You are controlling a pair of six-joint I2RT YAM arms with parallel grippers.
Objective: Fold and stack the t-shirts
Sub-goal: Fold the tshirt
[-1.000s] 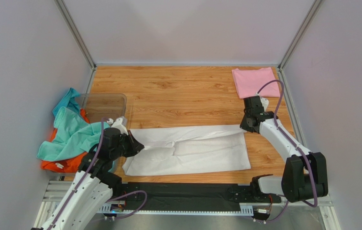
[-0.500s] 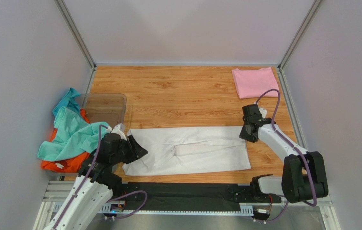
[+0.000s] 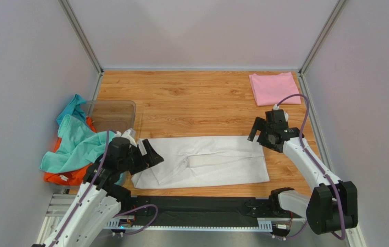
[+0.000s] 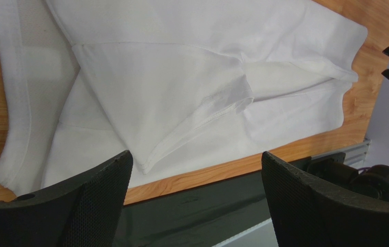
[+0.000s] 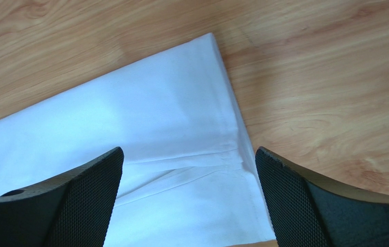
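Note:
A white t-shirt [image 3: 206, 162] lies flat on the wooden table as a long strip folded lengthwise, with a sleeve tucked on top [image 4: 181, 77]. My left gripper [image 3: 150, 153] hovers open over its left end, nothing between the fingers [image 4: 195, 170]. At the shirt's far right corner [image 5: 191, 118] my right gripper [image 3: 257, 135] is also open and empty [image 5: 188, 154]. A folded pale pink t-shirt [image 3: 275, 88] rests at the back right. Teal [image 3: 78, 144] and orange [image 3: 63, 176] t-shirts lie crumpled at the left.
A clear plastic bin [image 3: 111, 114] stands at the left, the crumpled shirts draped over its side. A black strip [image 3: 201, 208] runs along the table's near edge. Metal frame posts and grey walls close in the table on three sides.
Both grippers went from shut on the white shirt's ends to wide open, letting it go. The shirt settled flat. The right gripper shifted and turned slightly.

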